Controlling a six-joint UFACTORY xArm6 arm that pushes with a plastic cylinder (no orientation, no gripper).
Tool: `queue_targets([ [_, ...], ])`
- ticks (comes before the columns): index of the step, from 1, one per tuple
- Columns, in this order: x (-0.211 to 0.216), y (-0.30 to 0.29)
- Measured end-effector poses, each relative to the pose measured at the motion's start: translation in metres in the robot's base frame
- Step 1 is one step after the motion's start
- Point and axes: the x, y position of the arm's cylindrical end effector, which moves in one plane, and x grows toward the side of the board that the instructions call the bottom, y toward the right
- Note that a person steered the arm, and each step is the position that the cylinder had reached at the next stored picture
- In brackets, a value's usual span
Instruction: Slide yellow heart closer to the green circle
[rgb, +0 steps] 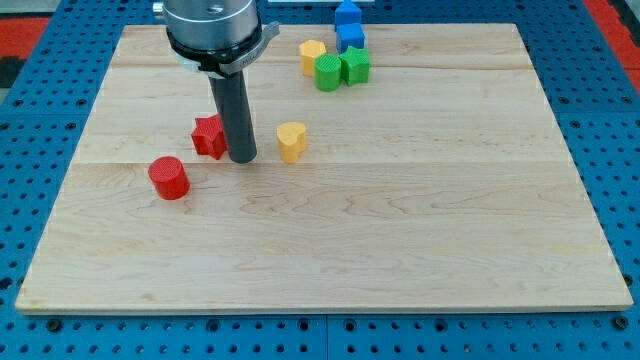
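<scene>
The yellow heart (291, 140) lies on the wooden board, left of centre in the upper half. The green circle (327, 72) sits near the view's top, up and to the right of the heart, with a clear gap between them. My tip (243, 158) rests on the board just left of the yellow heart, a small gap apart, and right beside the red star (209, 135). The dark rod rises from the tip to the arm's head at the view's top.
A yellow block (312, 55) touches the green circle's left side, and a green star-like block (355, 65) its right. Two blue blocks (349, 25) stand above them at the board's top edge. A red cylinder (169, 178) lies at the left.
</scene>
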Motion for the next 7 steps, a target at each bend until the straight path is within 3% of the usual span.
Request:
queue_targets([
  [1, 0.005, 0.0],
  [3, 0.005, 0.061],
  [7, -0.079, 0.101],
])
